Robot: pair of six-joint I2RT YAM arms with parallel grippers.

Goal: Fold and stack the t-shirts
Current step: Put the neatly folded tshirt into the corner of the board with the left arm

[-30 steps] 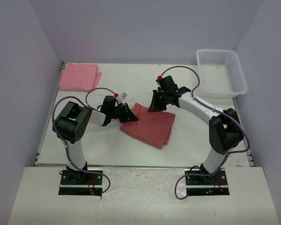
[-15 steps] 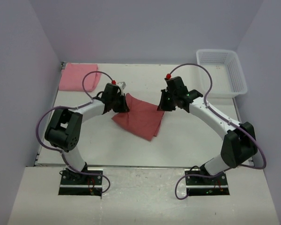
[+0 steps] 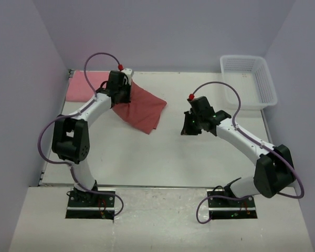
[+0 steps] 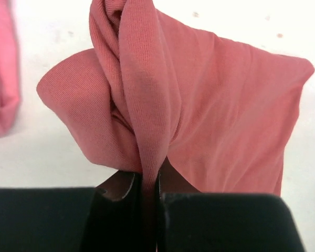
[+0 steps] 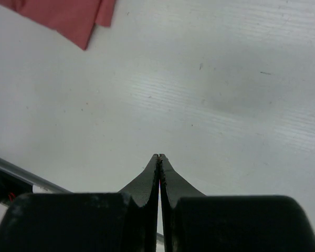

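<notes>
The folded brick-red t-shirt [image 3: 143, 108] hangs bunched from my left gripper [image 3: 123, 100], which is shut on a pinched fold of it at the back left of the table. In the left wrist view the cloth [image 4: 215, 105] rises straight out of the closed jaws of that gripper [image 4: 149, 178]. The lighter pink t-shirt [image 3: 80, 88] lies folded in the back left corner, partly behind the left arm, and shows at the left wrist view's edge [image 4: 0, 79]. My right gripper [image 3: 186, 131] is shut and empty over bare table [image 5: 159, 157], apart from the red shirt [image 5: 68, 16].
A white plastic lattice basket [image 3: 248, 81] stands at the back right corner. Purple walls close in the table on three sides. The metal rail at the table's near edge [image 5: 21, 176] shows in the right wrist view.
The left arm has swung the red shirt from the table's middle toward the back left, next to the pink shirt. The right gripper has left the shirt and drawn back to the right.
</notes>
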